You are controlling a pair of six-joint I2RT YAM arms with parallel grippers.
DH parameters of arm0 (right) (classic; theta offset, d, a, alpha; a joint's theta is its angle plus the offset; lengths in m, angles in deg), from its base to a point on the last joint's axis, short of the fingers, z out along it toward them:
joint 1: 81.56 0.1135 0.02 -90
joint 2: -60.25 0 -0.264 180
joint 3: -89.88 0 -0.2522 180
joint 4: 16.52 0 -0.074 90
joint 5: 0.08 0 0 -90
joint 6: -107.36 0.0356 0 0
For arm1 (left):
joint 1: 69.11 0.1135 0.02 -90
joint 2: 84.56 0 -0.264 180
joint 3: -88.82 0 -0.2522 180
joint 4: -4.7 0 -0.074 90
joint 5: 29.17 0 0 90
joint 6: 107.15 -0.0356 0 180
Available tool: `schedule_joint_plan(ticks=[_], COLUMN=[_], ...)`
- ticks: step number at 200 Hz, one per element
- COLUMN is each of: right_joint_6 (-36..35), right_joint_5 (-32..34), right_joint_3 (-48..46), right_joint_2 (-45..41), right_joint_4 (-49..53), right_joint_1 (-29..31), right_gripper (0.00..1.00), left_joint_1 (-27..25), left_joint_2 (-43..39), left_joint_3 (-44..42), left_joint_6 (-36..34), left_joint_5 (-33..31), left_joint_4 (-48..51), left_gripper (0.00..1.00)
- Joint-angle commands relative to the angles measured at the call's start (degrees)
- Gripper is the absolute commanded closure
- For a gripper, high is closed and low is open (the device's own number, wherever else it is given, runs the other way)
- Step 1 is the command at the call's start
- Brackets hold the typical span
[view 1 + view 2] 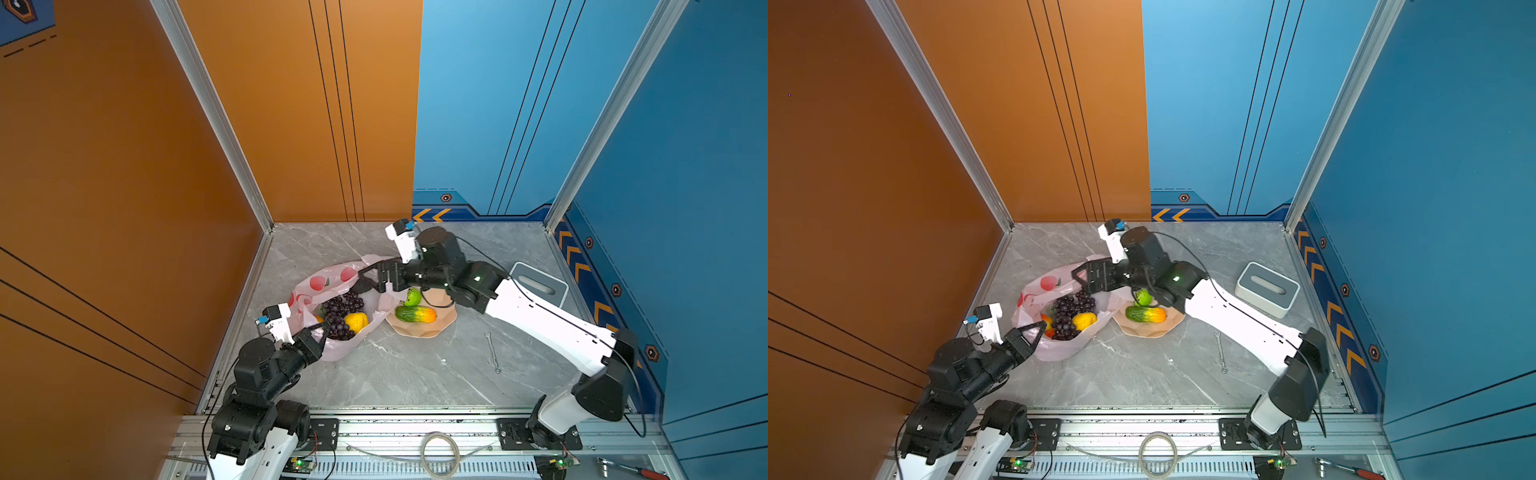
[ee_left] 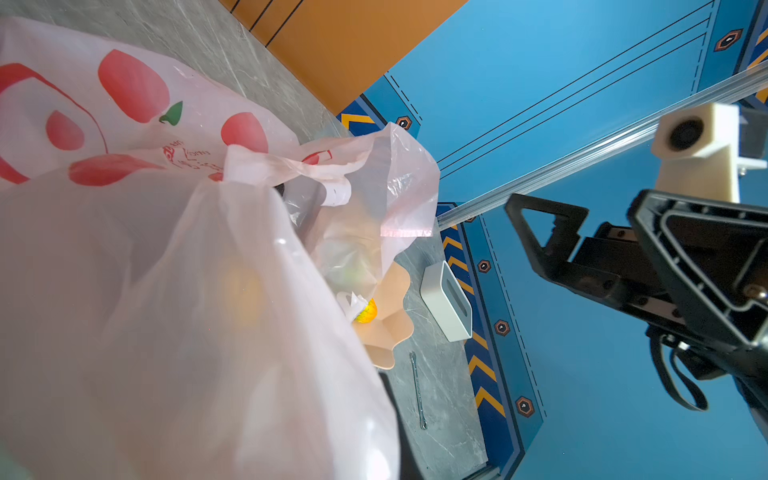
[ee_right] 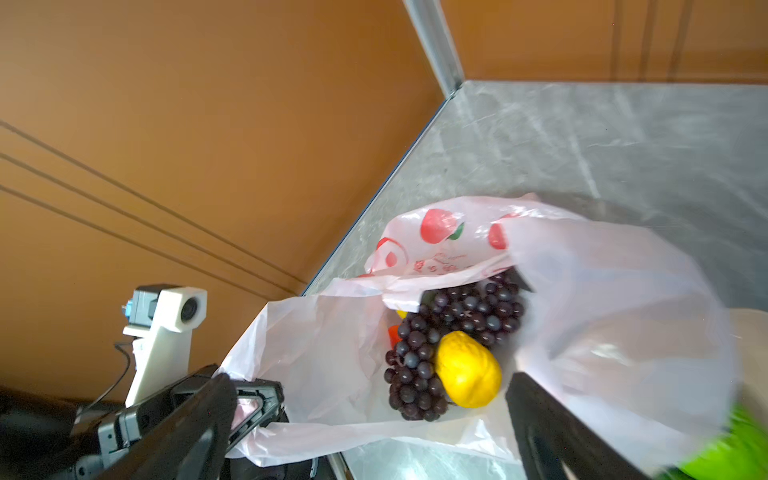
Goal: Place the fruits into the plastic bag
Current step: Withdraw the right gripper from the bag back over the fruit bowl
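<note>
The left gripper (image 1: 322,331) is pinching the near rim of the thin, translucent pale-pink plastic bag (image 1: 316,286) printed with red fruit, its jaws clenched on the film. The right gripper (image 1: 372,282) is hovering over the bag's far rim, its jaws spread wide and empty. Dark purple grape bunches (image 1: 343,308), a yellow lemon (image 1: 356,321) and a sliver of red-orange fruit (image 1: 318,319) are lying inside the bag, while a bumpy green ball (image 1: 412,297) and a green-orange oblong fruit (image 1: 415,314) are sitting just beside it in a peach scalloped bowl (image 1: 415,331).
</note>
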Motion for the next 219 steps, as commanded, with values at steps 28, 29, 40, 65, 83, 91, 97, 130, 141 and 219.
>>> schedule_joint_plan(ticks=[28,29,40,65,83,91,97,130,141,219], right_joint_6=[4.48,4.51,3.94,0.12,-1.77,-2.20,-2.37,-3.50,-4.02,-6.05], right_joint_5=[6.20,6.21,6.21,9.15,10.44,10.64,10.63,10.28,10.20,11.01], right_joint_3=[-11.66,-11.92,-14.00,-15.50,-16.30,-16.69,-17.07,-17.27,-16.72,-10.32], right_joint_2=[-11.14,-11.32,-12.90,-12.97,-11.76,-11.15,-10.66,-6.68,-4.61,8.09], right_joint_4=[12.85,13.00,14.80,21.20,23.90,24.43,24.54,24.48,24.45,24.29], right_joint_1=[-11.62,-11.80,-13.78,-15.41,-15.45,-15.39,-15.38,-14.53,-14.12,-10.09], right_gripper=[0.00,0.00,0.00,0.00,0.00,0.00,0.00,0.00,0.00,0.00], left_joint_1=[0.49,0.49,0.51,0.53,0.50,0.49,0.49,0.49,0.49,0.51], left_joint_2=[-1.47,-1.53,-1.81,-2.28,-2.29,-2.24,-2.31,-2.33,-2.20,-1.76], left_joint_3=[0.44,0.44,0.41,0.20,0.15,0.09,0.06,-0.17,-0.17,0.51], left_joint_6=[-0.36,-0.40,-0.37,-0.36,-0.36,-0.36,-0.36,-0.27,-0.36,-1.28], left_joint_5=[0.82,0.79,0.79,0.86,0.87,0.86,0.78,0.59,0.62,-0.17], left_joint_4=[-1.07,-1.01,-0.63,-0.01,0.10,0.10,0.10,0.10,0.10,1.39], left_gripper=[1.00,1.00,1.00,1.00,1.00,1.00,1.00,1.00,1.00,1.00])
